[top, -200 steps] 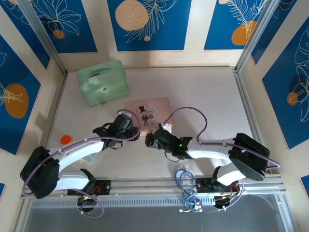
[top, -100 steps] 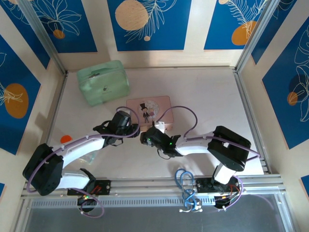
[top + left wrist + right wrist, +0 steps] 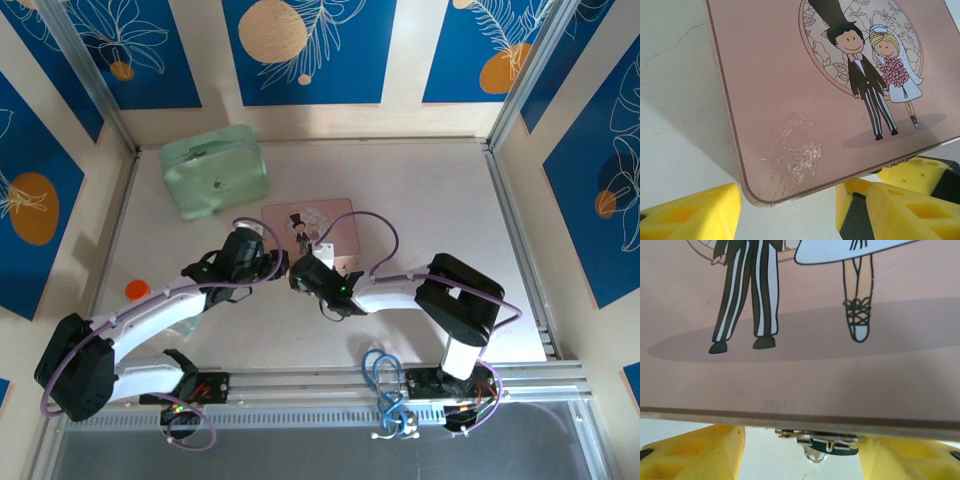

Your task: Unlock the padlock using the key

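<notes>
Against pale tabletop (image 3: 765,437), padlock (image 3: 832,449) sits between right fingers (image 3: 695,450), beside tin (image 3: 800,375).

The tin (image 3: 790,90) ahead of the left pincer (image 3: 789,202) is seen as smooth, satin pink painted metal with a printed picture. Fine pale scratches are seen at its corner nearest that pincer. The pincer's fingers (image 3: 690,212) are matt yellow plastic, pitted with shallow recesses. The table (image 3: 675,75) is matt white and faintly veined. Between the right pincer's (image 3: 802,442) fingers, a small fitting (image 3: 815,454) is seen as shiny silvery metal.
</notes>
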`<action>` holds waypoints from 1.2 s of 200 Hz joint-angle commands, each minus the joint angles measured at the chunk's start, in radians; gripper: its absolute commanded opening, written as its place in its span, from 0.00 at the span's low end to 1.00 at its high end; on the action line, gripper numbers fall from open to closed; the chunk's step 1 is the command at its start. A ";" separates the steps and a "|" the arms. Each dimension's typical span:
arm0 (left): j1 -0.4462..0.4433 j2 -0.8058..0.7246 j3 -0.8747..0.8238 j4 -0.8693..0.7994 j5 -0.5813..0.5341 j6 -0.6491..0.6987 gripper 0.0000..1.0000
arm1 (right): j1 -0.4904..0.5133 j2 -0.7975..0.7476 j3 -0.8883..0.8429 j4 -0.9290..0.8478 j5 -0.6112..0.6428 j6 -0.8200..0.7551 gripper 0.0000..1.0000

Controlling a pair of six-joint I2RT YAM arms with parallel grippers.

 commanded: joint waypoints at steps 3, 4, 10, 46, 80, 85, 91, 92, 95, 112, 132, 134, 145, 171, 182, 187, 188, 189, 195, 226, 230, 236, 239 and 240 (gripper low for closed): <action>0.005 -0.006 -0.022 0.000 0.013 0.006 0.67 | -0.014 0.020 0.002 -0.002 0.017 0.010 0.62; 0.005 -0.006 -0.022 0.000 0.013 0.006 0.67 | -0.014 0.020 0.002 -0.002 0.017 0.010 0.62; 0.005 -0.009 -0.025 0.003 0.012 0.005 0.67 | -0.016 0.022 0.002 -0.001 0.017 0.008 0.62; 0.005 -0.016 -0.039 0.009 0.008 0.001 0.67 | -0.033 0.031 0.017 -0.041 -0.002 0.029 0.52; 0.005 -0.026 -0.032 -0.014 -0.010 0.014 0.67 | -0.054 0.043 0.044 -0.112 -0.024 0.056 0.35; 0.005 -0.029 -0.033 -0.018 -0.013 0.014 0.67 | -0.058 0.047 0.053 -0.131 -0.031 0.065 0.33; 0.005 -0.035 -0.034 -0.018 -0.017 0.014 0.67 | -0.062 0.054 0.068 -0.164 -0.042 0.081 0.30; 0.005 -0.036 -0.035 -0.018 -0.018 0.015 0.67 | -0.064 0.055 0.070 -0.170 -0.044 0.084 0.29; 0.005 -0.039 -0.036 -0.018 -0.018 0.016 0.67 | -0.066 0.058 0.078 -0.183 -0.052 0.088 0.27; 0.005 -0.052 -0.046 -0.011 -0.024 0.014 0.68 | -0.066 0.057 0.097 -0.222 -0.070 0.086 0.25; 0.005 -0.052 -0.049 -0.005 -0.020 0.005 0.69 | -0.063 0.047 0.132 -0.307 -0.082 0.095 0.22; 0.006 -0.052 -0.050 -0.006 -0.019 0.003 0.69 | -0.063 0.046 0.137 -0.318 -0.084 0.098 0.21; 0.006 -0.055 -0.050 0.000 -0.009 -0.009 0.69 | -0.062 0.044 0.164 -0.380 -0.100 0.104 0.19; 0.005 -0.080 -0.061 0.010 0.029 -0.064 0.68 | -0.059 0.050 0.237 -0.526 -0.154 0.092 0.16; 0.006 -0.102 -0.073 0.017 0.053 -0.102 0.68 | -0.059 0.053 0.261 -0.579 -0.171 0.087 0.15; 0.004 -0.114 -0.081 0.023 0.066 -0.120 0.68 | -0.060 0.054 0.270 -0.600 -0.180 0.083 0.15; 0.004 -0.117 -0.082 0.024 0.068 -0.123 0.68 | -0.060 0.054 0.272 -0.603 -0.181 0.082 0.15; 0.003 -0.120 -0.084 0.026 0.070 -0.127 0.68 | -0.060 0.054 0.273 -0.606 -0.183 0.081 0.15; 0.003 -0.136 -0.094 0.030 0.082 -0.148 0.68 | -0.063 0.053 0.282 -0.621 -0.193 0.076 0.14; -0.019 -0.221 -0.126 0.003 0.094 -0.196 0.66 | -0.098 0.063 0.336 -0.690 -0.290 0.037 0.12; -0.022 -0.234 -0.132 -0.002 0.092 -0.197 0.65 | -0.103 0.066 0.344 -0.698 -0.303 0.032 0.12; -0.025 -0.251 -0.145 -0.004 0.093 -0.199 0.65 | -0.110 0.067 0.355 -0.710 -0.321 0.026 0.11; -0.026 -0.262 -0.153 -0.002 0.096 -0.200 0.64 | -0.113 0.068 0.359 -0.714 -0.328 0.024 0.11; -0.026 -0.264 -0.156 -0.002 0.096 -0.200 0.64 | -0.115 0.069 0.360 -0.715 -0.331 0.022 0.11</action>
